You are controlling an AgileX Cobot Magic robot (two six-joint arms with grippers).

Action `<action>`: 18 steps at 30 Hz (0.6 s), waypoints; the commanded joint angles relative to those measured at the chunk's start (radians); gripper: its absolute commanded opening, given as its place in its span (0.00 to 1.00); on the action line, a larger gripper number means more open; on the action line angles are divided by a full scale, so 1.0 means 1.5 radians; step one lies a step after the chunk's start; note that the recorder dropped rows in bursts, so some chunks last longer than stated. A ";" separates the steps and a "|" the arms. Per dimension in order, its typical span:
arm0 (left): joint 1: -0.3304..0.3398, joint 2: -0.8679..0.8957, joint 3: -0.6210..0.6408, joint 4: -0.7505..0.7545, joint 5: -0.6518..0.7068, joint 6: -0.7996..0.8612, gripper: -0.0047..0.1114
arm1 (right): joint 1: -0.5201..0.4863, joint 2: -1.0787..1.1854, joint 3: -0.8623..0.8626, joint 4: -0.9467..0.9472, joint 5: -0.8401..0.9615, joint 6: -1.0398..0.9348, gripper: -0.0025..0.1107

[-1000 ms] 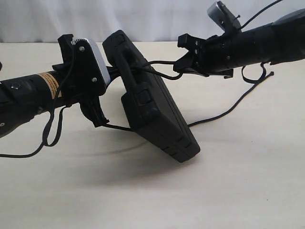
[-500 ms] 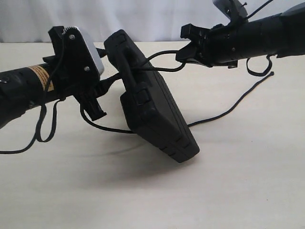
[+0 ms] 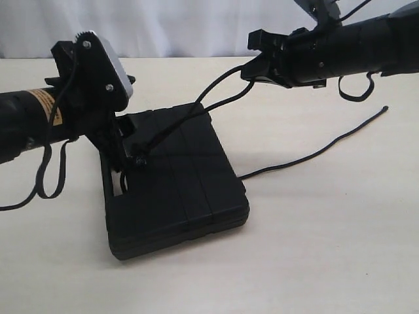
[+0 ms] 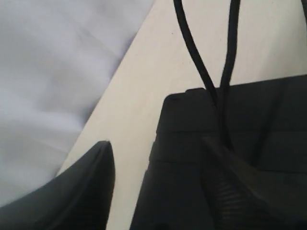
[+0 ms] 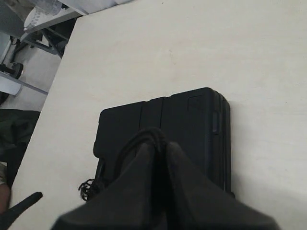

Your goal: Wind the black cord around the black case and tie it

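Note:
The black case (image 3: 177, 186) lies flat on the table, lid up. It also fills part of the right wrist view (image 5: 192, 124) and the left wrist view (image 4: 259, 143). My right gripper (image 3: 253, 68) hovers above and behind the case. It is shut on a doubled stretch of the black cord (image 3: 216, 91), whose loop shows at the fingertips (image 5: 154, 134). Both strands slope down to the frayed knot (image 3: 139, 160) at the case's left corner (image 5: 86, 189). My left gripper (image 3: 127, 154) hovers open well above the case's left side. The cord's tail (image 3: 308, 157) trails right to its knob (image 3: 384, 109).
Robot cable loops hang under the left arm (image 3: 46, 176) and the right arm (image 3: 353, 91). A white backdrop (image 3: 196, 26) closes off the far table edge. The table's side edge and the floor beyond it (image 5: 29, 72) show in the right wrist view.
The case was tilted up on its edge against the left gripper and now lies flat on the table. The left gripper has shifted left, and the cord's tail has slid.

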 commanded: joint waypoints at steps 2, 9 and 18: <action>-0.004 0.065 -0.004 -0.006 0.013 -0.025 0.49 | 0.001 -0.006 -0.002 0.002 0.014 -0.018 0.06; -0.004 0.118 -0.004 -0.006 -0.010 -0.075 0.31 | 0.001 -0.006 -0.002 0.002 0.013 -0.036 0.06; -0.010 0.123 -0.004 -0.005 -0.018 -0.088 0.29 | 0.001 -0.006 -0.002 0.002 0.012 -0.041 0.06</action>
